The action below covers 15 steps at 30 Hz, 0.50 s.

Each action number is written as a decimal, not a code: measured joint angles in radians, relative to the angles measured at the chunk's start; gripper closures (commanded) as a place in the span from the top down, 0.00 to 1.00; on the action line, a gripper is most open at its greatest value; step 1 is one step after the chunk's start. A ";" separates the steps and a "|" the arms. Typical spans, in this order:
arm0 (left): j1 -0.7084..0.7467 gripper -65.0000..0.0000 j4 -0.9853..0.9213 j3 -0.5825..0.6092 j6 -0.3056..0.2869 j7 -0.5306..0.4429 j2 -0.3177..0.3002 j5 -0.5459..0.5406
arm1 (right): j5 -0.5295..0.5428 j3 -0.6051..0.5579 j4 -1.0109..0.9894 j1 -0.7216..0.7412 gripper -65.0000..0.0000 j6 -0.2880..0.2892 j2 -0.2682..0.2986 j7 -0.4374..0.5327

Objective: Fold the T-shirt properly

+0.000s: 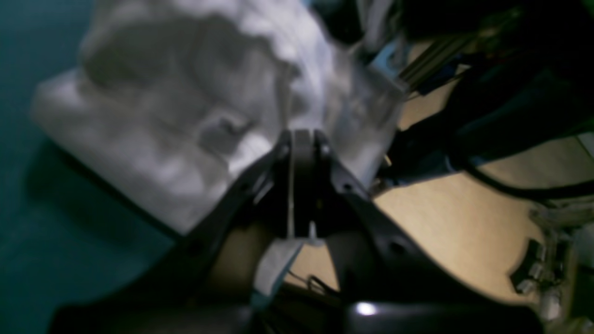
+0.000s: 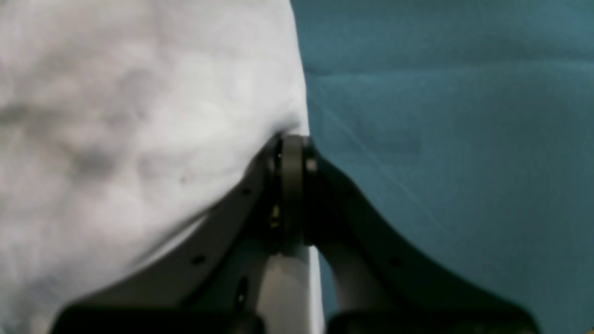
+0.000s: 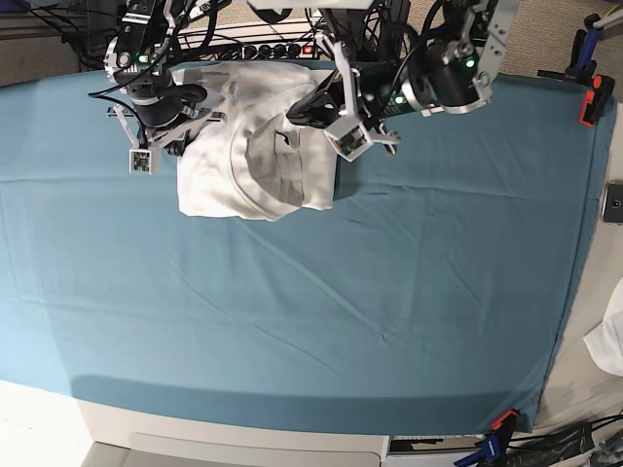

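Observation:
The white T-shirt [image 3: 255,161] lies bunched and partly folded at the far edge of the table, its lower part spread on the teal cloth [image 3: 321,292]. My left gripper [image 3: 295,112] is at the shirt's far right side. In the left wrist view the left gripper [image 1: 301,139] is shut on a fold of the T-shirt [image 1: 176,125], with a strip of white fabric showing between the fingers. My right gripper [image 3: 200,119] is at the shirt's left edge. In the right wrist view the right gripper [image 2: 292,141] is shut on the edge of the T-shirt [image 2: 130,139].
The teal cloth covers the whole table and is clamped at the right edge [image 3: 589,97] and near corner [image 3: 501,420]. Cables and a power strip [image 3: 273,49] run behind the shirt. A small white scrap [image 3: 608,341] and a dark device [image 3: 613,202] lie off the right side.

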 measured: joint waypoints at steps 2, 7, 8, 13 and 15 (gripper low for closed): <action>-0.003 0.00 -0.043 0.000 0.002 0.000 0.013 -0.002 | 0.003 0.000 0.000 0.006 0.00 0.000 0.000 -0.002; -0.016 0.00 -0.095 0.019 0.002 -0.003 0.016 -0.011 | 0.002 0.000 0.000 0.007 0.00 0.000 0.000 -0.002; -0.016 0.00 -0.096 0.028 0.002 -0.003 0.016 -0.011 | 0.002 0.000 0.000 0.007 0.00 0.000 0.000 -0.002; -0.016 0.00 -0.096 0.082 0.039 -0.002 0.017 0.090 | 0.003 0.000 0.000 0.007 0.00 0.000 0.000 -0.002; -0.016 0.00 -0.096 0.094 0.066 -0.003 0.016 0.143 | 0.002 0.000 0.000 0.007 0.00 0.000 0.000 -0.002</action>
